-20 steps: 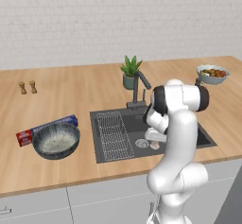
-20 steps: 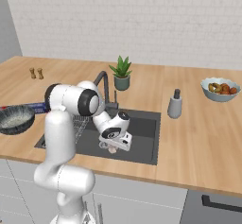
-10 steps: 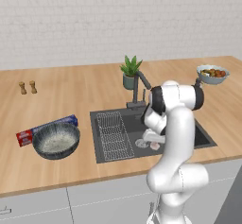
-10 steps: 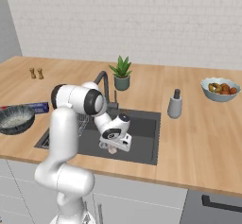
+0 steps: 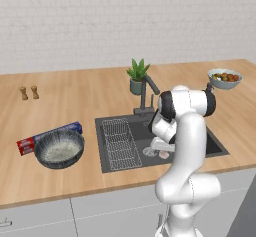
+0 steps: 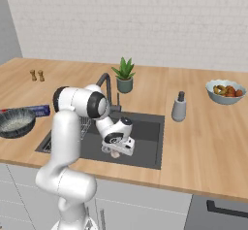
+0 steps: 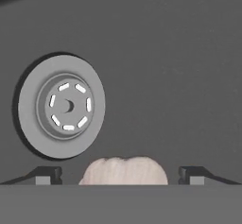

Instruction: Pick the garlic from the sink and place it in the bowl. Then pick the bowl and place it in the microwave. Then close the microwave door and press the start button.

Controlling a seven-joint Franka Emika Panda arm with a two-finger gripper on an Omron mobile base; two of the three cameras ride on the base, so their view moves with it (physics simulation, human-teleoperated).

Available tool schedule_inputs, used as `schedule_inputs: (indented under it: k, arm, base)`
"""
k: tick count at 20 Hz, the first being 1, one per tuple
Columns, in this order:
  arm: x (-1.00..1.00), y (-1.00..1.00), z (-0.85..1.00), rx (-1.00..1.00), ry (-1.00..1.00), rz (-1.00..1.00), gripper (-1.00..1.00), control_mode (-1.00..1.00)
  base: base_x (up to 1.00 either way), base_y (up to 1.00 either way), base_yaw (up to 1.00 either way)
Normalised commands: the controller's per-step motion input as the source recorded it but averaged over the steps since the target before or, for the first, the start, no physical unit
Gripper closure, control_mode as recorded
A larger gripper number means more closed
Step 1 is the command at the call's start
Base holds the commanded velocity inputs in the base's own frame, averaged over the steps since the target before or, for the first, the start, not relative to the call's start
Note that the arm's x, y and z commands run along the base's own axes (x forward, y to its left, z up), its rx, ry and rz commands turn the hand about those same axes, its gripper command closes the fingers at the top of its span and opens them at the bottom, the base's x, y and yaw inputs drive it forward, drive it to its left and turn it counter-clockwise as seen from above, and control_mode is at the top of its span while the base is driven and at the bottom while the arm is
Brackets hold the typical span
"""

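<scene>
The pinkish-white garlic [image 7: 124, 170] lies on the floor of the dark sink [image 7: 179, 76], between the two fingertips of my open gripper [image 7: 122, 175], one tip on each side and clear of it. In the left base view the garlic [image 5: 164, 154] peeks out just under the hand [image 5: 162, 145], low in the sink [image 5: 115, 153]. From the right base view the gripper [image 6: 116, 151] hovers right over the garlic [image 6: 115, 154]. The dark ribbed bowl [image 5: 59, 149] stands on the counter left of the sink, also seen as the bowl [image 6: 15, 122]. The microwave is out of view.
A round metal drain [image 7: 61, 106] sits beside the garlic. A wire rack [image 5: 119, 142] covers the sink's left half, with the faucet [image 5: 148, 95] and a potted plant [image 5: 137, 76] behind. A foil box [image 5: 47, 136], a food bowl [image 5: 225, 78], a soap dispenser [image 6: 178, 107] and two shakers [image 5: 29, 92] stand on the counter.
The hand has sunk slightly lower into the sink over the garlic. The jaws stay wide and nothing has been taken hold of.
</scene>
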Motion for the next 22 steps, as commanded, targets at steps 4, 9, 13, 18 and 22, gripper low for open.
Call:
schedule_inputs:
  k: [4, 9, 13, 18, 22]
  arm:
    - [-0.31, 0.28, -0.33, 0.00, 0.00, 0.00, 1.00, -1.00]
    - [-0.58, 0.04, 0.09, 0.03, 0.00, -0.02, 1.00, -1.00]
    - [-0.34, -0.29, 0.80, 0.00, -0.05, -0.10, 1.00, -1.00]
    - [0.00, -0.60, 1.00, 0.00, -0.02, -0.12, 1.00, -1.00]
    - [-0.04, -0.55, 1.00, 0.00, 0.00, -0.13, 1.00, -1.00]
  base:
    - [0.00, 0.00, 0.00]
    - [0.00, 0.00, 0.00]
    - [0.00, 0.00, 0.00]
    - [0.00, 0.00, 0.00]
    - [0.00, 0.00, 0.00]
